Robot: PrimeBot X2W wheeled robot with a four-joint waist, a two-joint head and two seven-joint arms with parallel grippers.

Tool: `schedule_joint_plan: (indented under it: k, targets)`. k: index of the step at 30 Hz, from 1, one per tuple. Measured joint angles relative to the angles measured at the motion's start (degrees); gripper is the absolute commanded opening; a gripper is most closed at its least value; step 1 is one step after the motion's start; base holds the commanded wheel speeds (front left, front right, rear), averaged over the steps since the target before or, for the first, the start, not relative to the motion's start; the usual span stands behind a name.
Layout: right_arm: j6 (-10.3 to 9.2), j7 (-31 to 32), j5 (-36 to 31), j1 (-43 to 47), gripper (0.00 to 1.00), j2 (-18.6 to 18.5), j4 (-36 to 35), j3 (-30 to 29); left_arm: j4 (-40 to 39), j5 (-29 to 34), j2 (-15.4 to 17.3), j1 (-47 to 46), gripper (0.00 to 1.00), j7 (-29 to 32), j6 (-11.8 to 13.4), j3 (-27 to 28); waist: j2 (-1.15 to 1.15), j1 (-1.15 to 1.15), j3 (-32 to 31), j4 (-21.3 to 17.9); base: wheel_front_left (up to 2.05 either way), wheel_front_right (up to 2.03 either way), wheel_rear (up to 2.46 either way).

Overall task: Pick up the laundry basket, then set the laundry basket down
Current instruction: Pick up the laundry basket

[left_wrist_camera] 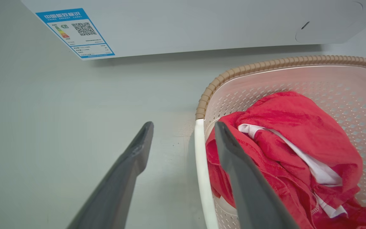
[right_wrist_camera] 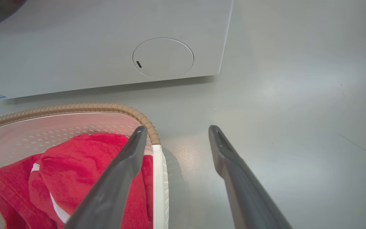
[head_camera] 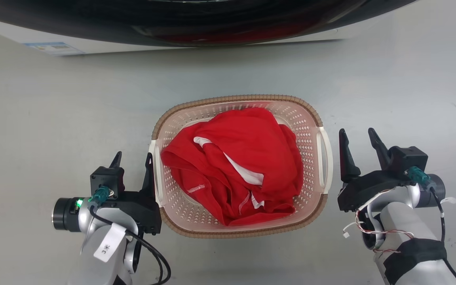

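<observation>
As left gripper (head_camera: 133, 154), right gripper (head_camera: 356, 131) flank laundry basket (head_camera: 236, 99) | left wrist: label (left_wrist_camera: 75, 33)

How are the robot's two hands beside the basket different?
The left gripper sits close against a handle of the laundry basket; the right gripper leaves a gap beside the other handle. The left arm wears a white tag; the right arm has loose wires. Both are open, holding nothing.

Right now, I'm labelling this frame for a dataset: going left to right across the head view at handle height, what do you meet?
The left gripper → left handle of the laundry basket → red garment → right handle → right gripper.
</observation>
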Motion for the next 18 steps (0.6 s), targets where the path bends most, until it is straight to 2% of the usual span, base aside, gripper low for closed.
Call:
schedule_joint_plan:
  k: [9,18]
  targets:
    - [0.46,-0.01,1.7,-2.53,1.0,0.01,2.46,3.18,3.63,-0.46,-0.34,-2.41,1.0,-0.34,-0.57,-1.54,0.0,0.0,2.25,0.28,0.0,0.0,0.0]
    - [-0.13,0.0,5.03,-3.79,1.0,0.01,4.48,7.28,7.42,-1.1,-0.42,-4.81,1.0,-0.58,-0.62,-2.63,0.0,-0.01,4.71,0.64,0.0,0.0,0.0]
